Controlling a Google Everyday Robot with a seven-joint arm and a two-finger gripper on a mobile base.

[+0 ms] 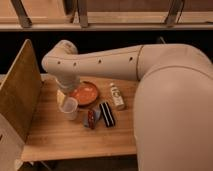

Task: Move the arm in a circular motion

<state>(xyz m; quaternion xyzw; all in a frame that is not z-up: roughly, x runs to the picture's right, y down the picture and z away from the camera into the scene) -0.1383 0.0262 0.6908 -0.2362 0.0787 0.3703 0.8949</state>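
The arm fills most of your view: a bulky shoulder on one side, a long segment reaching across the table, and an elbow bent downward. At its end the gripper hangs high over the tabletop, largely hidden by the wrist, so I cannot tell whether the jaws are spread or pressed together.

Judge your circle from that point. The upright wooden panel stands near the jaws on the side away from the shoulder. The orange bowl sits below them on the shoulder side, with the bottle beyond it. The cup is directly in front of the jaws — touching or not, I cannot tell. Two snack packets lie past the cup.

I would keep the wrist high and sweep slowly in a tight circle — the cup looks easy to tip, and the panel limits the outward arc.
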